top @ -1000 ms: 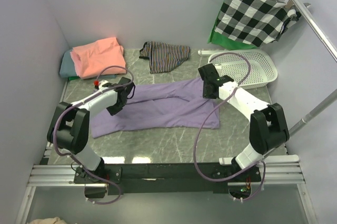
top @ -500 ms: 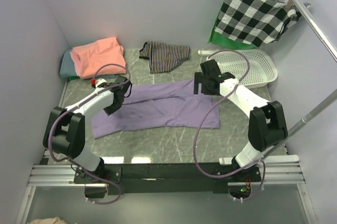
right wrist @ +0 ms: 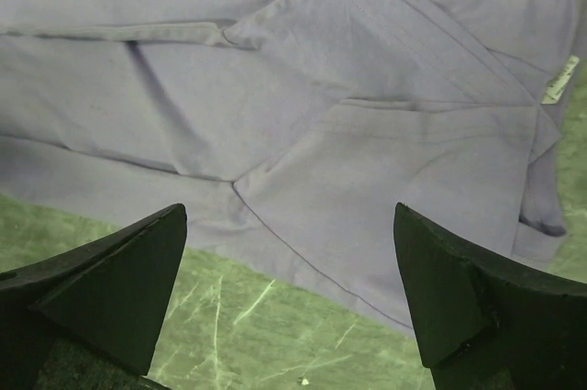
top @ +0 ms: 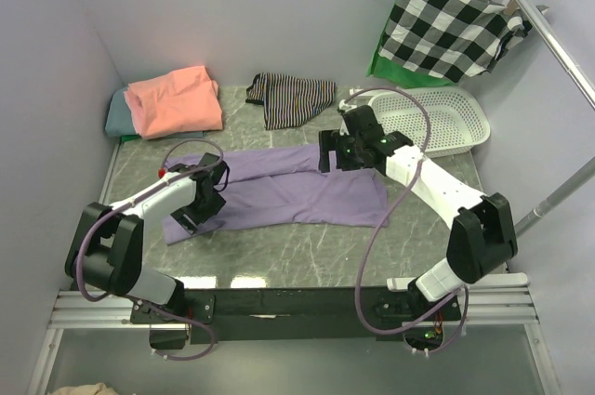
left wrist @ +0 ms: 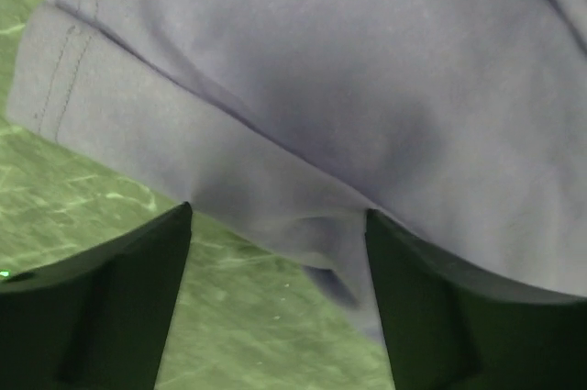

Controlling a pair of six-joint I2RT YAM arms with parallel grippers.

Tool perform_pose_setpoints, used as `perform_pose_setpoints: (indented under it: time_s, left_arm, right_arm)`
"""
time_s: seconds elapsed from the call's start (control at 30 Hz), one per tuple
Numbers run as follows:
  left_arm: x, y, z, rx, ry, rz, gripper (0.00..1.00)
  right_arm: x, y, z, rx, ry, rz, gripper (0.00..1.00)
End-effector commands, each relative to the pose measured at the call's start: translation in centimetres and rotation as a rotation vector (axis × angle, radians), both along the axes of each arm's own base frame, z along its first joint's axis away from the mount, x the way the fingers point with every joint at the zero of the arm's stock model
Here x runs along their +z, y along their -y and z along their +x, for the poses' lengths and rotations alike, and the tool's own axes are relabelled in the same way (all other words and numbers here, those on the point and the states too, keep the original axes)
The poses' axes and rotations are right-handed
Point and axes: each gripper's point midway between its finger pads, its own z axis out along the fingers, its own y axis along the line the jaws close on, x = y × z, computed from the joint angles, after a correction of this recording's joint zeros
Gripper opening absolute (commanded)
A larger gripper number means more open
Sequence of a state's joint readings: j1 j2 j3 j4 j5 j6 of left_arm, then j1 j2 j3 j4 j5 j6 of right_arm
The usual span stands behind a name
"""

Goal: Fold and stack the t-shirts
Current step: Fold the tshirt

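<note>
— Right, the lavender t-shirt (top: 297, 189) lies mid-way across the table (top: 307, 246), long axis running left to right. Grippers?
— Left gripper (left wrist: 277, 214) hovers spread over the near-left hem, nothing pinched. Right gripper (right wrist: 289, 211) gapes wide above the far-right end, by the label (right wrist: 559, 78).
— Obstacles?
— Hardly. Striped cloth (top: 291, 98) and white basket (top: 437, 121) sit along the far edge, the salmon-pink t-shirt (top: 175, 100) atop the grey-teal t-shirt (top: 116, 116) in the far-left corner.

We see the left gripper (left wrist: 277, 214) from its own wrist, jaws apart, with one dark finger (left wrist: 119, 307) at each lower corner. Beyond them the lavender shirt (left wrist: 385, 87) lies creased, its stitched hem at upper left, on the green marbled table (left wrist: 73, 206).
</note>
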State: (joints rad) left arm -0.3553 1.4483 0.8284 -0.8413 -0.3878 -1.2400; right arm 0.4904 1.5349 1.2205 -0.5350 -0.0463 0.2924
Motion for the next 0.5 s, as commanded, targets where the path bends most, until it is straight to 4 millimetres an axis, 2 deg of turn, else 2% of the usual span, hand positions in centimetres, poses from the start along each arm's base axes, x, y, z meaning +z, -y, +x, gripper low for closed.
perform_pose_setpoints:
  time_s: [0.0,0.03,0.13,0.47]
  left_arm:
    - [1.0,0.2,1.5,0.101,0.083,-0.014,0.85]
    - [1.3,0.1,1.7,0.11,0.098,-0.013,0.89]
    - [1.7,-0.2,2.4,0.138,0.136,-0.013,0.94]
    - [-1.0,-1.3,1.5,0.221,0.128,-0.087,0.86]
  right_arm:
    - [2.9,0.3,-0.4,0.021,0.081,0.037,1.0]
    - [3.0,0.3,-0.6,0.024,0.083,0.043,1.0]
    - [3.0,0.5,-1.0,0.026,0.087,0.043,1.0]
    - [2.5,0.7,-1.1,0.035,0.068,0.02,1.0]
